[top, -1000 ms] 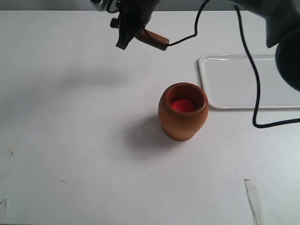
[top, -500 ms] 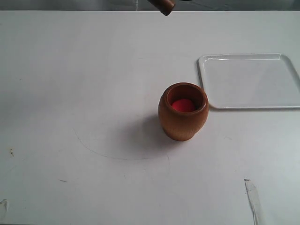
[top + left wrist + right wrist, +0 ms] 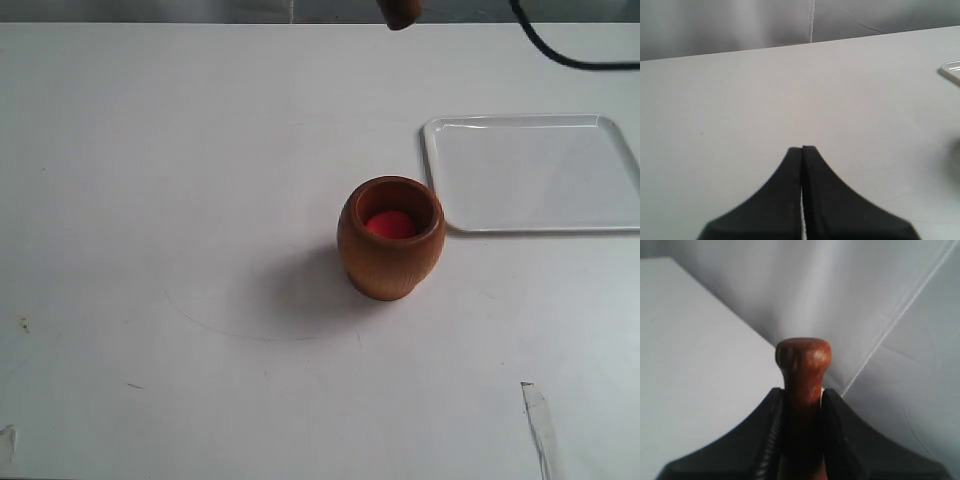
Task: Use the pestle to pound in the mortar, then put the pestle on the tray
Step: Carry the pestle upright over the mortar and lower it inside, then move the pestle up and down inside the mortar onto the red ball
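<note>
Right gripper (image 3: 802, 396) is clamped on the pestle (image 3: 803, 357), fingers either side of the thin neck, knob sticking out past the tips. Gripping at the neck makes sense: the knob stops it slipping through, and the thick end is presumably left free for pounding (can't see that end in the wrist view).

In the exterior view only one brown end of the pestle pokes in at the top edge, raised, beyond the mortar (image 3: 390, 240) and well apart from it. Not yet over the opening.

Left gripper (image 3: 801, 148): fingers pressed together, nothing between them, hanging over bare table (image 3: 150, 200). Idle, by the look of it.

Mortar stands upright near the table's middle, light brown wood, barrel-shaped, thick rim, red ball (image 3: 390, 224) sitting inside. Tray (image 3: 540, 229) is just beside it on the right, white, low rim, nothing on it, handy for the put-down.

My read: pounding hasn't started; next the pestle needs lining up above the rim, thick end down.
</note>
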